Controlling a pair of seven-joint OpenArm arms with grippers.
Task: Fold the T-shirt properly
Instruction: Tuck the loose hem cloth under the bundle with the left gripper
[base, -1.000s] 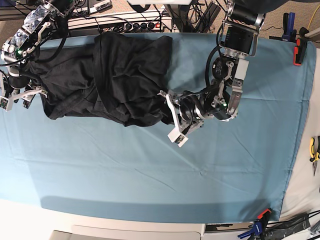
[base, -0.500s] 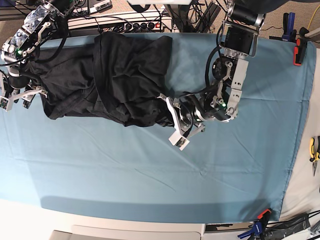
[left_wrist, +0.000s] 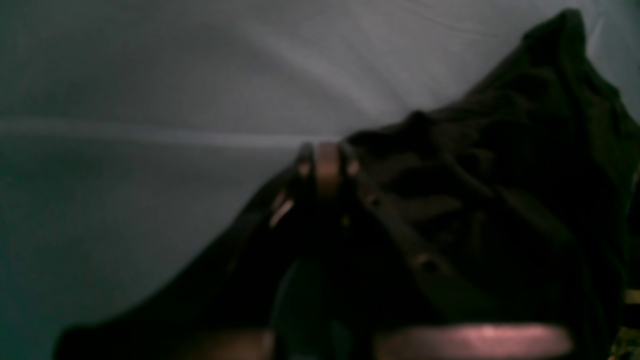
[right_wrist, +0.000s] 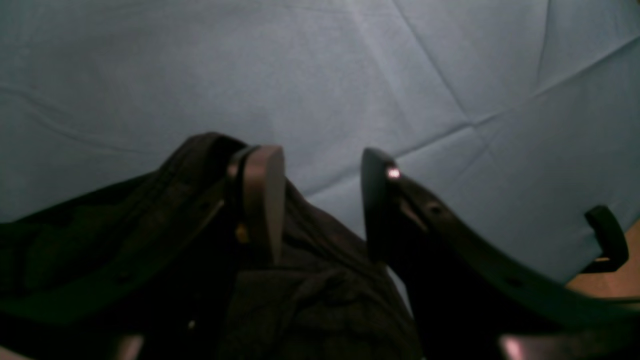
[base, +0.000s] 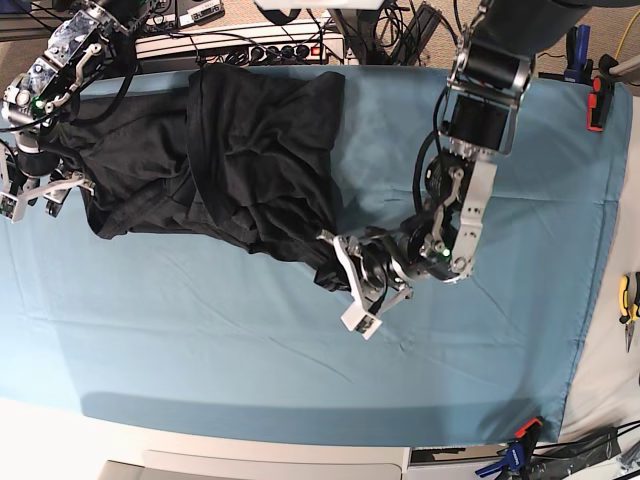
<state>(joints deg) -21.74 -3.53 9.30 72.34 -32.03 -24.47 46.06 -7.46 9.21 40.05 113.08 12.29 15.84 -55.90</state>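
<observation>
I have the left hand (base: 352, 285) pressed together on a corner of the T-shirt (base: 230, 160); in the left wrist view the two fingertips (left_wrist: 326, 160) meet with dark cloth bunched just behind them. I judge this pinch is placed at the hem edge so the corner can be drawn out over the teal cloth (base: 300, 370) covering the counter, flattening the garment before any fold.

The T-shirt lies crumpled along the far side of the counter, reaching from that pinched corner to the right hand (base: 30, 195) at the other end. The right hand is spread: its fingers (right_wrist: 262, 192) stand apart, one resting on the black fabric, gripping nothing. I judge it is positioned to take the opposite edge.

No brand, label or legible writing shows; the wrist views are dim and blurred.
</observation>
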